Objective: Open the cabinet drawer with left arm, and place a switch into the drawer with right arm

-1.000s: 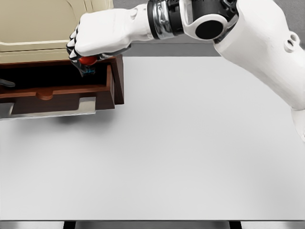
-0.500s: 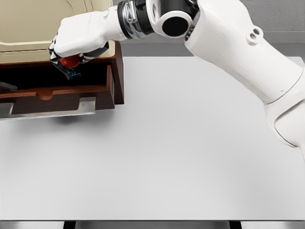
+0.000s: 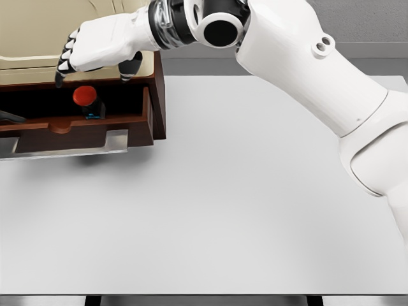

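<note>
Below robot hand [image 3: 95, 51], switch [image 3: 85, 97]

You see the cabinet [image 3: 38, 32] standing at the table's [image 3: 255, 191] far left corner, its upper body cream-coloured and its lower frame dark brown wood. You see its drawer [image 3: 76, 124] pulled out toward the table's near edge, the brown front panel carrying a rounded knob at its top rim and a pale plate lower down. Inside the open drawer, a little right of its middle, you find the switch [image 3: 86, 101]: a round red button cap on a small dark body with a touch of blue, sitting just behind the front panel.
</note>
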